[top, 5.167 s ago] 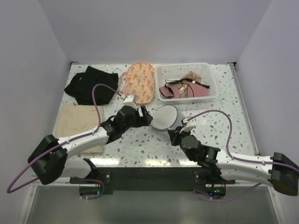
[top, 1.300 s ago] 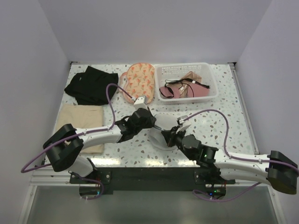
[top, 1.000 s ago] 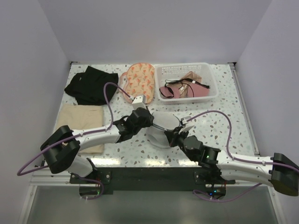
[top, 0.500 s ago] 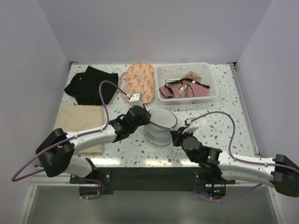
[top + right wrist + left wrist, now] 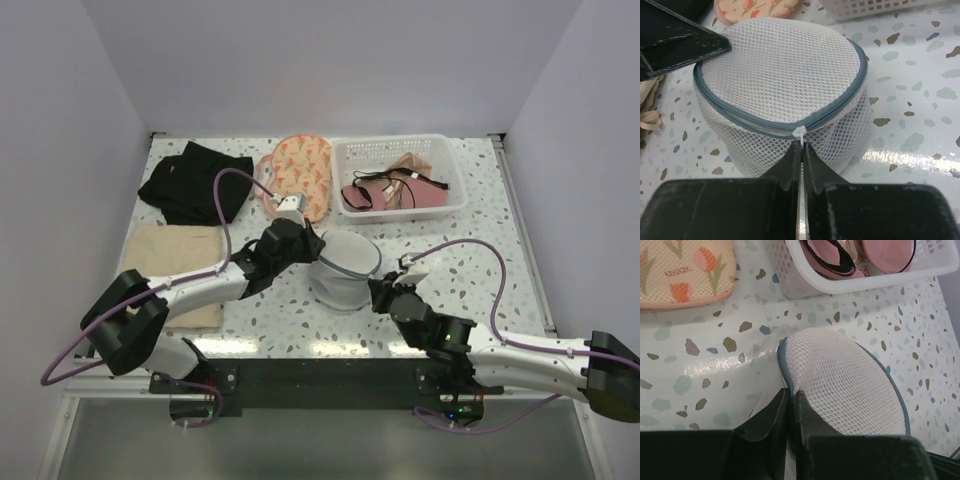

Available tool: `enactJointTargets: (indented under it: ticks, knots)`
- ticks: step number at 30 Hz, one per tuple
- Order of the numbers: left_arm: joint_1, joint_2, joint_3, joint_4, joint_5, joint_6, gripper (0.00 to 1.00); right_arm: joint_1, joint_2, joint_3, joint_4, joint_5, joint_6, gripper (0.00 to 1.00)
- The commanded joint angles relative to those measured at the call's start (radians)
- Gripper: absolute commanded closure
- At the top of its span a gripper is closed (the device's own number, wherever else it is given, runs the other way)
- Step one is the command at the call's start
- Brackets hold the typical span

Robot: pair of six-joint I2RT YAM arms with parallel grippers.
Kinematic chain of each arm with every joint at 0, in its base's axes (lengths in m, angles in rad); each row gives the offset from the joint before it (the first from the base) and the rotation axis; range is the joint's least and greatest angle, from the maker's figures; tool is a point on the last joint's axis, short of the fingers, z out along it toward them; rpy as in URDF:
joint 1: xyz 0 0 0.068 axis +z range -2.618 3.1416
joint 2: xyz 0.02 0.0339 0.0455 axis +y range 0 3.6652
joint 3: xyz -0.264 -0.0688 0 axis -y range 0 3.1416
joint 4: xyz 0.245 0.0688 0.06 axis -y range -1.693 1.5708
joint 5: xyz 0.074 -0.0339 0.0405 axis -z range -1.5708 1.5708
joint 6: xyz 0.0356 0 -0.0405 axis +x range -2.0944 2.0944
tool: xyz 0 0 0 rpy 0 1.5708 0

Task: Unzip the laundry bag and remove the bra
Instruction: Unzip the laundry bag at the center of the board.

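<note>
Sliding the zip tab round the laundry bag beside the basket probably needs the right gripper, clamped on the tab, following the seam while the left gripper, pinching the rim, anchors it.

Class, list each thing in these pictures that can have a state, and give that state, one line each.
Laundry bag: zipped, standing upright.
Left end effector: shut on the bag's rim.
Right end effector: shut on the zipper pull.
Basket: holding underwear.
Black garment: crumpled.
Beige cloth: folded flat.
Flowered pouch: lying flat.
</note>
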Motion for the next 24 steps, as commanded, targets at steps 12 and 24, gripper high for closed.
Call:
enactJointTargets:
  ticks: [12, 24]
  knots:
    - [0.051, 0.276, 0.24, 0.122, 0.053, 0.131, 0.83, 0.002, -0.005, -0.029, 0.128, -0.13, -0.064, 1.0]
    - [0.054, 0.181, 0.228, 0.006, -0.06, 0.135, 0.18, 0.001, 0.066, 0.02, 0.177, -0.13, -0.097, 1.0]
